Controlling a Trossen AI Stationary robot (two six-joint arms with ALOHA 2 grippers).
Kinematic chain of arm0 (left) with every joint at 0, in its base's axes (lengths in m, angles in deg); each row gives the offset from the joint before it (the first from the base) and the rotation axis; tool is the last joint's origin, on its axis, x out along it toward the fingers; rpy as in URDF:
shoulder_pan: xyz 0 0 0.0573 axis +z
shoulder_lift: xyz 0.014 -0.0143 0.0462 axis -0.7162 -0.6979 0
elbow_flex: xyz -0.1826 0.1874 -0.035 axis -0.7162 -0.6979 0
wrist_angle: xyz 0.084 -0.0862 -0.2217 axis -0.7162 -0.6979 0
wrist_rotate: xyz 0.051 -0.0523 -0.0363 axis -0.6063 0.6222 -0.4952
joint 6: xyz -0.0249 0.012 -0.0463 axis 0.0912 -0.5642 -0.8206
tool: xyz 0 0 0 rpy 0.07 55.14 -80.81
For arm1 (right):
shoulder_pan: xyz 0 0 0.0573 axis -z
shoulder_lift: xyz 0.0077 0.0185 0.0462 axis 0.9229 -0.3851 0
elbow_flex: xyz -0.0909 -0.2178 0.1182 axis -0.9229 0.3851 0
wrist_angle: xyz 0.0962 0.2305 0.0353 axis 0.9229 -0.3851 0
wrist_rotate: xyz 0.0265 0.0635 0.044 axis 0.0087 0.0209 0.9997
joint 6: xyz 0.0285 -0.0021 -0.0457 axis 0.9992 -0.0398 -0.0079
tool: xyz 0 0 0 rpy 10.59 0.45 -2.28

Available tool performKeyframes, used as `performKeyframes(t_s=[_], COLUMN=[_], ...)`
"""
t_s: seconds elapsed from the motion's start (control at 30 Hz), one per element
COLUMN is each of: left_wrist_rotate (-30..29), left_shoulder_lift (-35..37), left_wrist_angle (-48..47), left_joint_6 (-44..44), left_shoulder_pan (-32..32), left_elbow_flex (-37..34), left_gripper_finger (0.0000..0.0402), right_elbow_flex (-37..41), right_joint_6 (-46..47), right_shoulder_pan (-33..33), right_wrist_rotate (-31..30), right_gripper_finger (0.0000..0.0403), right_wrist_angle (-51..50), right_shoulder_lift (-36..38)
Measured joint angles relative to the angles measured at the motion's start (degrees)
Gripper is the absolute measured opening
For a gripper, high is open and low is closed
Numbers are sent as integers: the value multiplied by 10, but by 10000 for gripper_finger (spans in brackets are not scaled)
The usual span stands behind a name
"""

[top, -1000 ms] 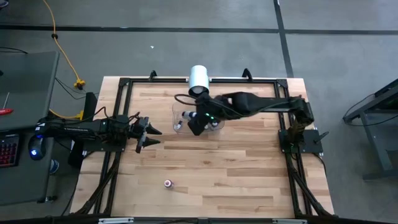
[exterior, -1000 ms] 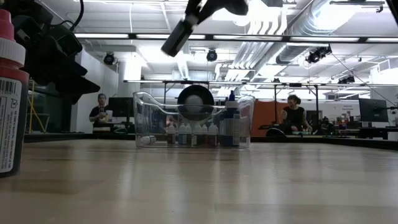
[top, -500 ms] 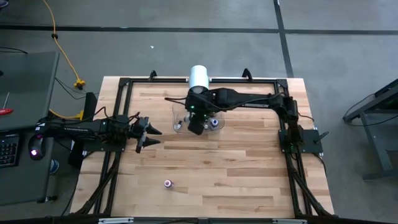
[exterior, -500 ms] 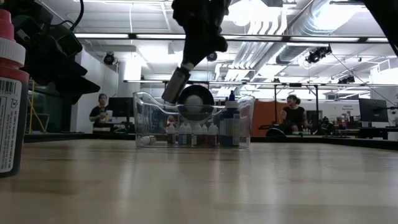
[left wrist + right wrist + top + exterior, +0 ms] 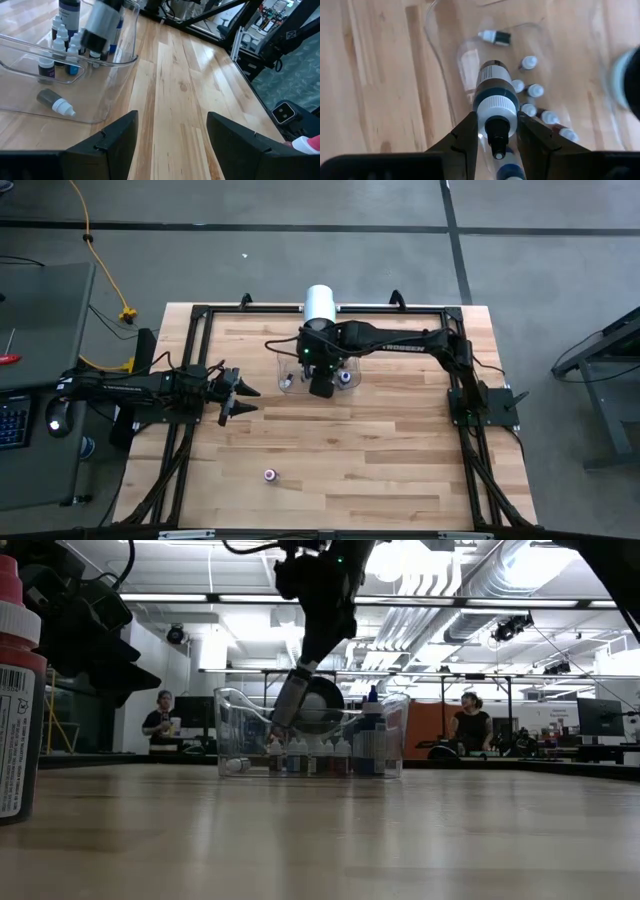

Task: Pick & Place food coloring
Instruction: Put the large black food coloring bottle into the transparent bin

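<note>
The wooden table is bounded by a black frame, and the large white cylinder lies at its far edge. Just in front of the cylinder the clear plastic tray is set, its walls enclosing a cluster of small upright food coloring bottles; one bottle is seen lying on its side on the tray floor, apart from the cluster.

The right arm is extended across the table and the right gripper is positioned over the tray. Between its fingers a bottle with a white collar and dark cap is pinched, tilted, with its lower end inside the tray walls, close above the standing bottles. In the low view the held bottle is observed slanting down into the tray in front of the cylinder.

The left gripper is stationed near the table's left side, well apart from the tray, with its fingers spread and nothing between them.

A single red bottle stands alone near the front of the table, close to the low camera. Two persons are noted in the room beyond.
</note>
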Motion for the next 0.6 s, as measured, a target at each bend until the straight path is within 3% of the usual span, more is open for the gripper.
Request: performKeyframes(t_s=[0.23, 0.6], left_wrist_rotate=[0, 0], left_shoulder_lift=[0, 0], left_wrist_angle=[0, 0], left_joint_6=[0, 0], left_shoulder_pan=[0, 0], left_elbow_flex=[0, 0], left_gripper_finger=[234, 234], right_elbow_flex=[1, 1], right_joint_6=[-27, -37], right_shoulder_pan=[1, 12], right_wrist_rotate=[33, 38], right_gripper_finger=[102, 102], right_wrist_angle=[-12, -51], right_shoulder_lift=[-20, -44])
